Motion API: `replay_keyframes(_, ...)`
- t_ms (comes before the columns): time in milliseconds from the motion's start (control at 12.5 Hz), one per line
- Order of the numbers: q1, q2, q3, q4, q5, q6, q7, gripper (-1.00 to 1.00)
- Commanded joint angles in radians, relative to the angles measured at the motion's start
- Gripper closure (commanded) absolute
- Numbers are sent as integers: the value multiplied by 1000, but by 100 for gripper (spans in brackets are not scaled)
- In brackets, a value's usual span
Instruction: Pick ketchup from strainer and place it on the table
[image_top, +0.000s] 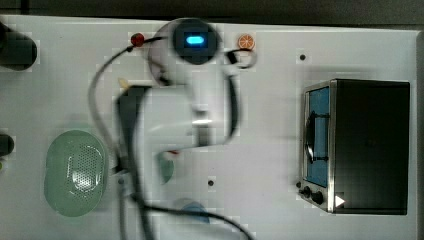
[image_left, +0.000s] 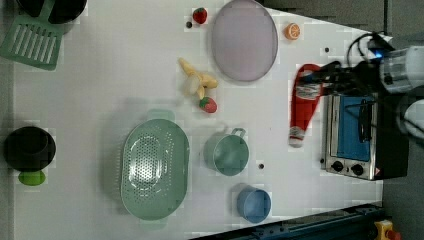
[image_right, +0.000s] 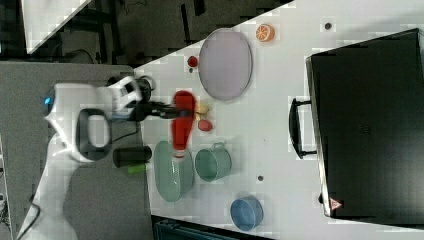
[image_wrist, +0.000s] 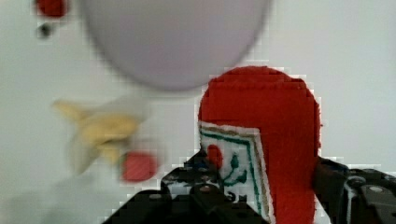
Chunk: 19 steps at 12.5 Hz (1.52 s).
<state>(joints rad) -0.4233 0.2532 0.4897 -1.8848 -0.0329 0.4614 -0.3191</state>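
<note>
My gripper (image_left: 320, 80) is shut on the ketchup (image_left: 305, 102), a red bottle with a white cap and a white-and-red label, gripped near its broad end. In the left view the bottle hangs in the air in front of the toaster oven, far to the right of the strainer (image_left: 155, 170). In the right view the ketchup (image_right: 182, 122) hangs high above the table, with the gripper (image_right: 167, 112) at its side. In the wrist view the gripper (image_wrist: 261, 191) clamps the ketchup (image_wrist: 280, 130) on both sides. The pale green strainer (image_top: 75, 172) holds nothing and rests on the white table (image_left: 100, 90).
A lilac plate (image_left: 243, 40), a banana (image_left: 197, 80), a strawberry (image_left: 208, 104), a green mug (image_left: 226, 152) and a blue cup (image_left: 254, 204) lie on the table. A toaster oven (image_left: 357, 135) stands at the left view's right. A black cup (image_left: 29, 147) and a green spatula (image_left: 32, 42) sit at the left view's left.
</note>
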Motion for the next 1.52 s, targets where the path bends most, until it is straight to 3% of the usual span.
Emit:
replay_keyframes(80, -31, 7, -60, -18, 7, 2, -129, -18)
replay_keyframes(320, -33, 12, -116, -106, 7, 90, -129, -18)
replay_keyframes(640, -32, 37, -121, -261, 7, 273, -129, -18)
replay_keyframes(880, -33, 100, -122, -315, 7, 365, -129, -18)
replay_keyframes(960, -33, 120, -126, -321, 7, 398, -129, -25)
replay_keyframes(1200, -33, 135, -135, -334, 5, 441, -129, -87)
replay_keyframes(1280, -32, 121, -133, -333, 6, 435, -129, -100)
replay_keyframes(1520, -32, 31, -124, -299, 14, 389, -94, -100)
